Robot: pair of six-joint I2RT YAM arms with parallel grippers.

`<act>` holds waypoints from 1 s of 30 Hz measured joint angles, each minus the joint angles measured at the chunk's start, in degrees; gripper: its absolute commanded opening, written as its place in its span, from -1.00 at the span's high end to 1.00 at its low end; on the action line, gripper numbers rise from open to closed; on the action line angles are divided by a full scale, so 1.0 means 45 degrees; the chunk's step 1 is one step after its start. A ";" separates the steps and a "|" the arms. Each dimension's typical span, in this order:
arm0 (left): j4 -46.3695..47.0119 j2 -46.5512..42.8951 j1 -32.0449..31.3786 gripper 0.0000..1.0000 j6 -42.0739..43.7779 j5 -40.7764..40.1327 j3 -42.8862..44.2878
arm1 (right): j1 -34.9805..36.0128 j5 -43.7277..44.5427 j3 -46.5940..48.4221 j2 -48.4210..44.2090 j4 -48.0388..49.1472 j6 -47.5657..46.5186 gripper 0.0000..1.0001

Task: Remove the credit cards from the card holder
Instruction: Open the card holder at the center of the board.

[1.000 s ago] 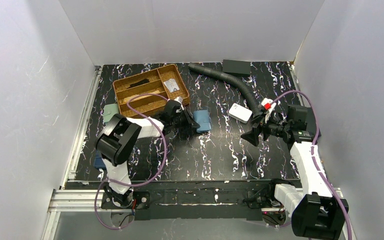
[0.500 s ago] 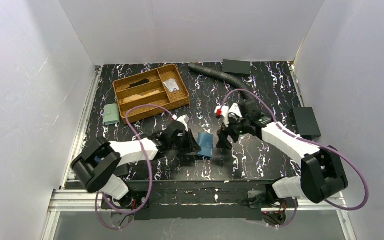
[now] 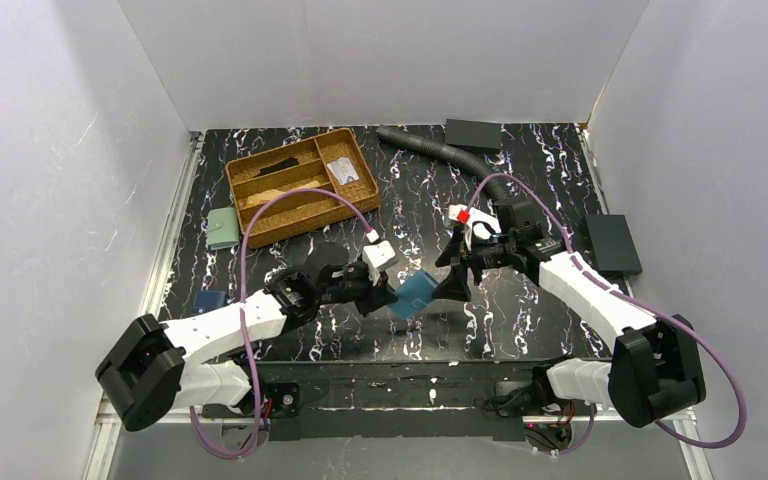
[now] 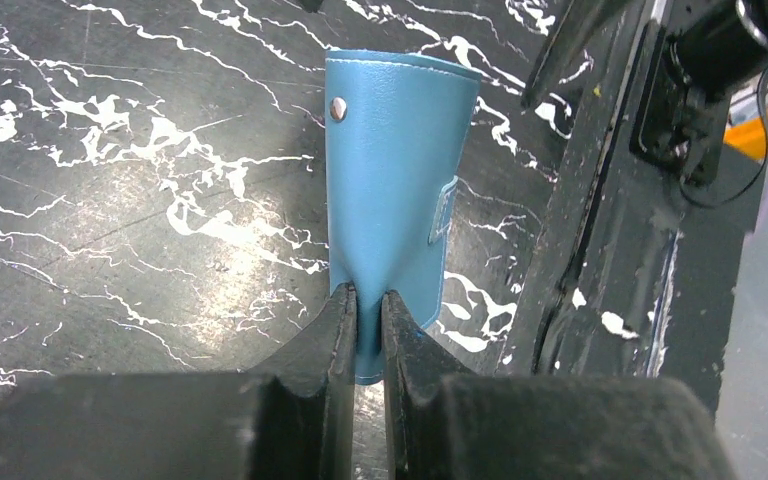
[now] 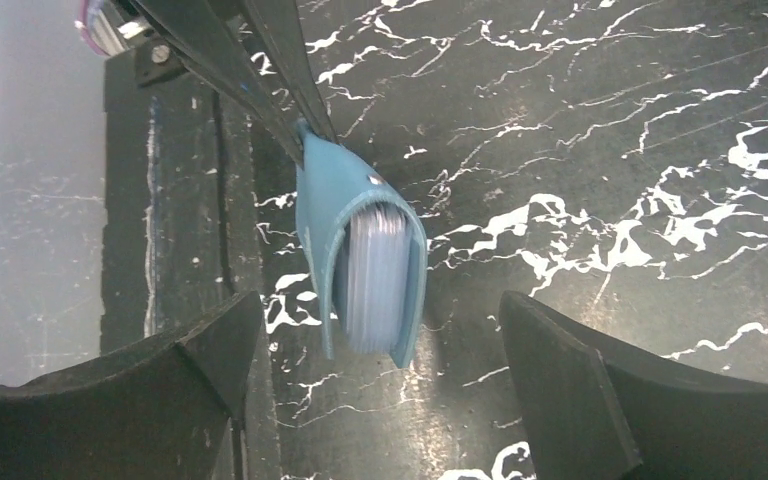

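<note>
The teal-blue card holder (image 3: 416,296) hangs folded above the table near the front edge. My left gripper (image 3: 390,297) is shut on one end of it; the left wrist view shows the jaws (image 4: 365,300) pinching the card holder (image 4: 390,180) with its snap and side tab showing. My right gripper (image 3: 454,283) is open just right of it. In the right wrist view the card holder (image 5: 320,215) gapes towards the camera, between the spread jaws (image 5: 378,305) without touching them. Pale whitish-blue credit cards (image 5: 375,275) show edge-on inside it. No orange and blue card shows.
A wicker tray (image 3: 260,196) stands at the back left, with a black hose (image 3: 440,153) and a black box (image 3: 473,133) behind. A pale green pouch (image 3: 223,228) and a navy wallet (image 3: 208,300) lie left. Another black box (image 3: 612,243) lies right.
My left gripper has carried the card holder from mid-table towards the front edge and lifted it. My right arm swung in from the right and now faces the holder's open side.
</note>
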 measured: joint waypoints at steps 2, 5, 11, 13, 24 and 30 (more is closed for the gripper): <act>-0.0170 0.0044 0.0000 1.00 0.0461 0.0238 -0.0024 | 0.0000 -0.0296 -0.0073 0.0005 0.0272 0.0345 -0.97; -0.0180 0.0228 -0.0039 1.00 0.0782 0.0452 -0.0019 | 0.0000 -0.0879 -0.0160 0.0219 0.0661 0.0991 -0.92; -0.0189 0.0486 -0.0112 1.00 0.0850 0.0505 0.0024 | 0.0010 -0.1525 -0.0175 0.1010 0.1025 0.1821 -0.80; -0.0189 0.0505 -0.0136 1.00 0.0840 0.0520 0.0039 | 0.0092 -0.1564 -0.0180 0.1234 0.1044 0.1987 -0.75; -0.0214 0.0505 -0.0262 1.00 0.0646 0.0641 0.0034 | 0.0835 -0.1307 -0.0112 0.2501 0.0797 0.1812 0.88; -0.0155 0.0447 -0.0282 -0.08 -0.0010 -0.0049 -0.0010 | 0.0942 -0.0918 0.0583 0.2652 -0.0359 0.0806 0.97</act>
